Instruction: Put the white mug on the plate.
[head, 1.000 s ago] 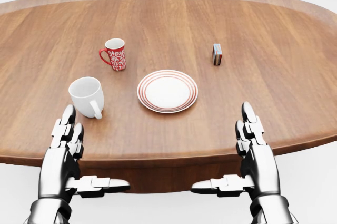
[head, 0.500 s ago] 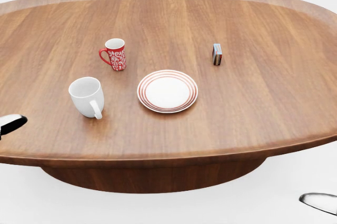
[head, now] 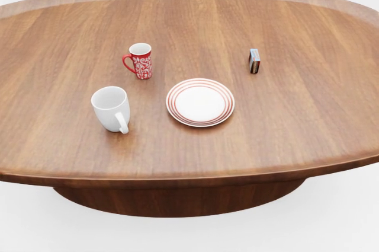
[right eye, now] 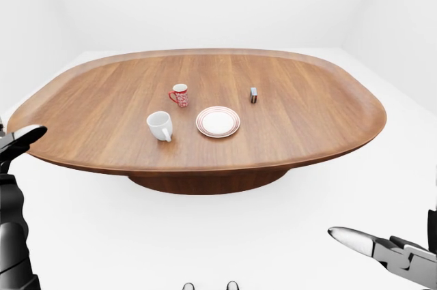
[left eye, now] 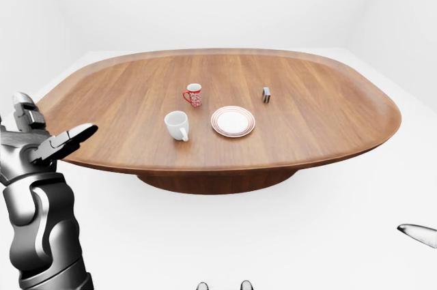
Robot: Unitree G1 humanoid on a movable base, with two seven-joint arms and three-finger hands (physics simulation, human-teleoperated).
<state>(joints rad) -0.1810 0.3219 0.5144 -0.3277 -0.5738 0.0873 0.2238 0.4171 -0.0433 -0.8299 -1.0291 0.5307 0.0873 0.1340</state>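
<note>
On the table (head: 284, 133), white mug (head: 111, 108) well apart from fingers (left eye: 68, 138).

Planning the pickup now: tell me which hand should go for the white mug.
Left, probably. The white mug stands left of the plate in the head view, on the side where the left hand is raised and open. The right hand hangs low, far right, off the table.

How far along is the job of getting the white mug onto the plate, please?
Nothing is done yet. The white mug stands on the table left of the plate, which holds nothing. Nothing is in hand: the left hand is open and off the table, the right hand low. Reaching, grasping and placing remain.
</note>
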